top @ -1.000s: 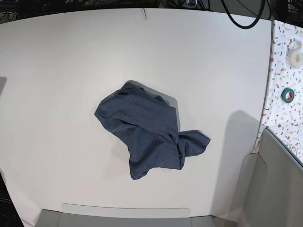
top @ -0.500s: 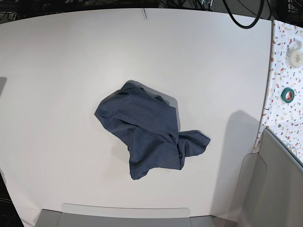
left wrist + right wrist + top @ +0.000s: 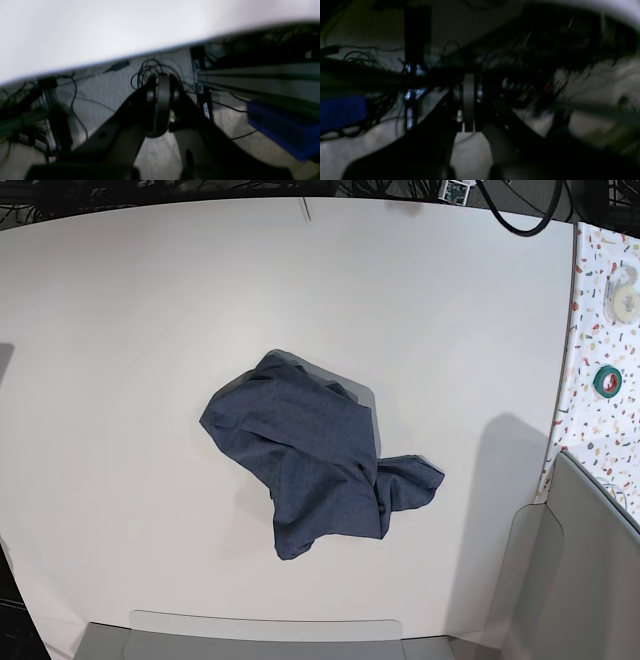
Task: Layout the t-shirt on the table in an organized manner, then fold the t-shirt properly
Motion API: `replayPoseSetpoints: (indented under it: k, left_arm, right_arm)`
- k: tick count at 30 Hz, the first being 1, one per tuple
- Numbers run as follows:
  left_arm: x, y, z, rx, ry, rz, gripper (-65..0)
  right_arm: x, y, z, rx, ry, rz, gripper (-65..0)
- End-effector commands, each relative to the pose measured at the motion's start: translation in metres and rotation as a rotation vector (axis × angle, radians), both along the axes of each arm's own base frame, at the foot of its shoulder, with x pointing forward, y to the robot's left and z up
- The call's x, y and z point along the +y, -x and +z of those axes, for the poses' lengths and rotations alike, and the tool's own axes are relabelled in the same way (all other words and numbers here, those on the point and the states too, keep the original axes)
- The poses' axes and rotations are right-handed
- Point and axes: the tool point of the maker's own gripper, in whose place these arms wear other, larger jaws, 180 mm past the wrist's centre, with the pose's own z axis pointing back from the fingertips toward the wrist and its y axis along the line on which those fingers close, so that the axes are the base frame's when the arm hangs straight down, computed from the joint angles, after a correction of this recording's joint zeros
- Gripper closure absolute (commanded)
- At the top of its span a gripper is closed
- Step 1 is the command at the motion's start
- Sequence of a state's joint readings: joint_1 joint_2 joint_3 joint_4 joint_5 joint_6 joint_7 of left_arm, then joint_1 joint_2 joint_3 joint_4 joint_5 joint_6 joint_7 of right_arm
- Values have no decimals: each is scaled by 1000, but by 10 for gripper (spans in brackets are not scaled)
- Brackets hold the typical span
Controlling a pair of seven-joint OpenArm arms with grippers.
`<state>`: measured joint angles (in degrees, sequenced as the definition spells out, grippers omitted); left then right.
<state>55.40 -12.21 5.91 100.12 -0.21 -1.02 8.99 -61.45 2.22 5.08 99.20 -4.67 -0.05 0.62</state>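
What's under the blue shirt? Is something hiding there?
The shirt lies crumpled in a heap on the white table. Only bare tabletop shows all around it. Whatever lies beneath the folds is covered, so nothing hidden there can be seen.

Along the right edge of my base view I see a narrow speckled surface (image 3: 600, 330) carrying a white tape roll (image 3: 625, 292) at upper right and a green tape roll (image 3: 607, 381) just below it. Black cables (image 3: 515, 215) loop across the top edge. At my left wrist view's right, a blue box (image 3: 280, 127), possibly a bin, sits on grey floor (image 3: 105, 90).
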Motion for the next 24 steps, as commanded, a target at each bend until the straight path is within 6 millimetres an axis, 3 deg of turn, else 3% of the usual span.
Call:
replayPoseSetpoints:
  k: [1, 8, 14, 24]
  left_arm:
    - [0, -10, 13, -51, -2, -11, 0]
    - [-12, -53, 58, -207, 25, -32, 0]
    - [-19, -87, 88, -329, 40, -43, 0]
    - [-20, -157, 120, -533, 38, -47, -2]
  right_arm:
    - [0, -8, 14, -44, 22, 27, -2]
    - [8, -67, 65, -235, 100, 116, -2]
    - [9, -107, 84, -359, 108, 114, -2]
    - [8, -195, 107, -511, 83, -14, -7]
